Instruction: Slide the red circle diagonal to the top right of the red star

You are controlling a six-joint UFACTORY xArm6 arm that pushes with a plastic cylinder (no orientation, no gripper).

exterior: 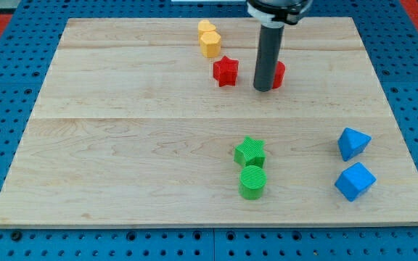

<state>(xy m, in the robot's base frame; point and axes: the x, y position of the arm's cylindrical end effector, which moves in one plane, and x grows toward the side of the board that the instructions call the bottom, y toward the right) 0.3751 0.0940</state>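
Note:
The red star (pixel 226 70) lies near the view's top centre of the wooden board. The red circle (pixel 279 73) lies to the star's right, at about the same height, mostly hidden behind my rod. My tip (pixel 263 88) rests on the board against the circle's left side, between the star and the circle.
Two yellow blocks (pixel 209 41) sit just above and left of the red star. A green star (pixel 250 151) and a green circle (pixel 252 181) are at the lower centre. Two blue blocks (pixel 353 143) (pixel 355 180) are at the lower right. The board's top edge (pixel 325 19) is close above.

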